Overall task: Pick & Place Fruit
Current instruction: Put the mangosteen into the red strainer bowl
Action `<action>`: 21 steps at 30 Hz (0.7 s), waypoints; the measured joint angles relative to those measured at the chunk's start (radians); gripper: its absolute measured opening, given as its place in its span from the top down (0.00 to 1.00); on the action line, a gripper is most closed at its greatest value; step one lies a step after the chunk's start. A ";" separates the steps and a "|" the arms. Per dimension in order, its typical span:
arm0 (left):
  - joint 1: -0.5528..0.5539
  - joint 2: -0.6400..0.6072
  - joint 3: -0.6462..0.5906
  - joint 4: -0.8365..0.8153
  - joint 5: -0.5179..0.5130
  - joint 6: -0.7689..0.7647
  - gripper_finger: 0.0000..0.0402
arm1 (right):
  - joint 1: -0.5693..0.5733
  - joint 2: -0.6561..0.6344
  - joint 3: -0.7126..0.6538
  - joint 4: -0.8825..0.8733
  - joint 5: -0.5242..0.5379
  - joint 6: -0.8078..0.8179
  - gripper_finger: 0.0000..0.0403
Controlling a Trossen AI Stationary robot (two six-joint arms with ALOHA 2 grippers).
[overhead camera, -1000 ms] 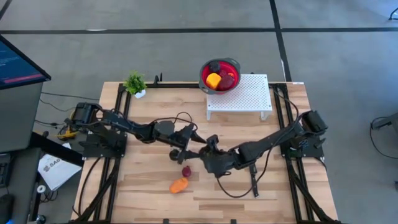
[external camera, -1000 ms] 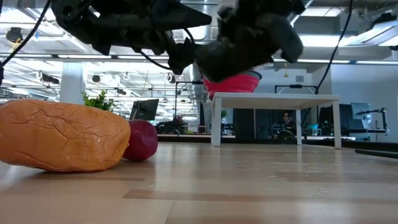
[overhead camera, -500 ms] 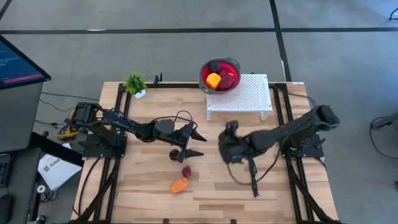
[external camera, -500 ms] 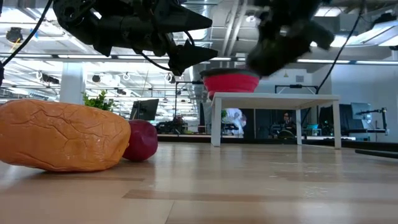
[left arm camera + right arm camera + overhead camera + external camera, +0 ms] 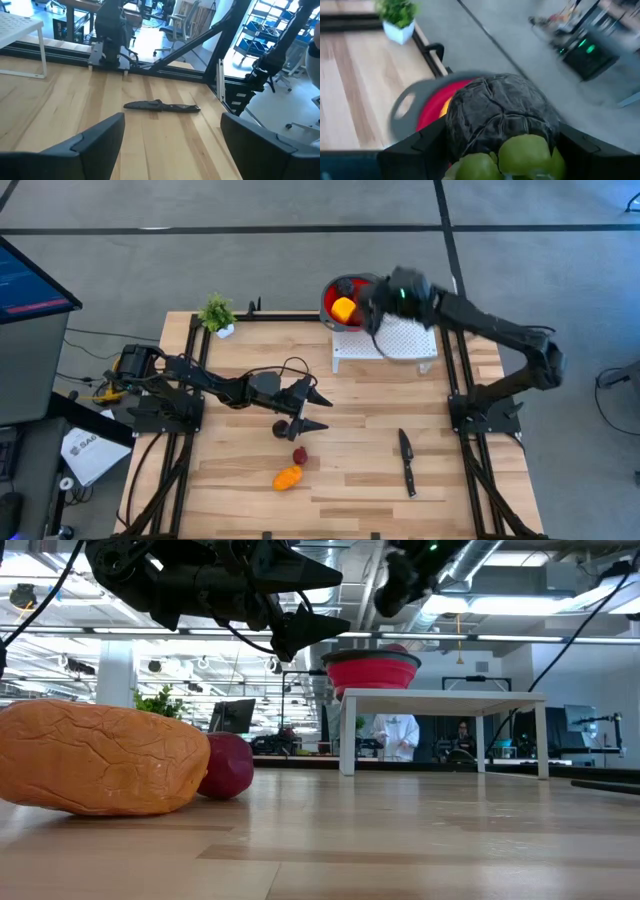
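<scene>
High view: right gripper (image 5: 375, 305) swung from table centre to red collapsible bowl (image 5: 352, 300), clamped on dark wrinkled green-topped fruit (image 5: 501, 120). Left gripper (image 5: 312, 409) unmoved, fingers apart above small dark red fruit (image 5: 300, 455).

The right gripper (image 5: 495, 150), dark, holds a purple-black fruit (image 5: 500, 112) with a cracked, leathery pattern and a green stem end. Just beyond it sits the red bowl (image 5: 352, 300) with a grey rim, a yellow fruit (image 5: 343, 309) inside, on a white perforated rack (image 5: 400, 340). Near the black left gripper (image 5: 318, 408), on pale striped wood, lie an orange fruit (image 5: 288, 476) veined with creases and a dark red fruit (image 5: 300, 455). A black-handled knife (image 5: 406, 463) lies farther off.
</scene>
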 joint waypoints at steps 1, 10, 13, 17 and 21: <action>0.000 0.000 0.000 0.000 0.000 0.000 0.20 | -0.041 0.037 0.045 -0.016 -0.047 0.017 0.38; -0.007 0.000 0.000 0.002 0.000 -0.003 0.20 | -0.222 0.360 0.451 -0.404 -0.162 0.103 0.38; -0.011 0.000 0.000 0.002 0.000 -0.002 0.20 | -0.225 0.428 0.530 -0.475 -0.167 0.119 0.38; -0.018 0.000 0.000 0.002 0.000 -0.002 0.21 | -0.225 0.484 0.591 -0.553 -0.167 0.122 0.38; -0.019 0.000 0.000 0.003 0.000 0.000 0.22 | -0.225 0.494 0.600 -0.578 -0.167 0.123 0.38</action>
